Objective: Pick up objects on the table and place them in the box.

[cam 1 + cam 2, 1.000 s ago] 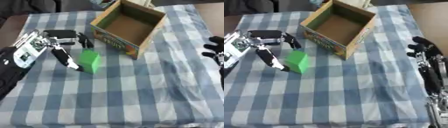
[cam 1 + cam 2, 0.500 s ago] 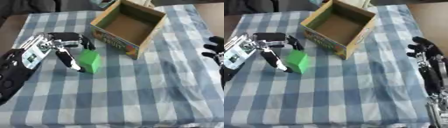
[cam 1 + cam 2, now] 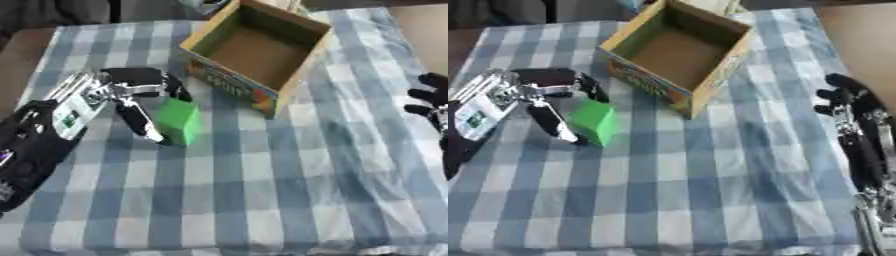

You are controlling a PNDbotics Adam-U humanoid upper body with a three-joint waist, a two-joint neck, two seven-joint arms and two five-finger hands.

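A green block (image 3: 180, 121) lies on the checked cloth, left of centre. My left hand (image 3: 115, 94) reaches in from the left and brackets it. Its thumb (image 3: 140, 121) runs down along the block's left face, and its fingers (image 3: 169, 84) arch over the block's far top edge. The hand is open, and the block rests on the cloth. An open cardboard box (image 3: 259, 48) with printed sides stands just beyond and right of the block, and nothing shows inside it. My right hand (image 3: 846, 98) rests open at the right edge, away from the objects.
The blue and white checked cloth (image 3: 262, 180) covers the table and is wrinkled towards the right. The bare brown table edge (image 3: 22, 50) shows at far left. The box's near corner (image 3: 267, 107) lies close to the block's right.
My left hand has edged right, closing in round the green block. The block, the box and my right hand have stayed put.
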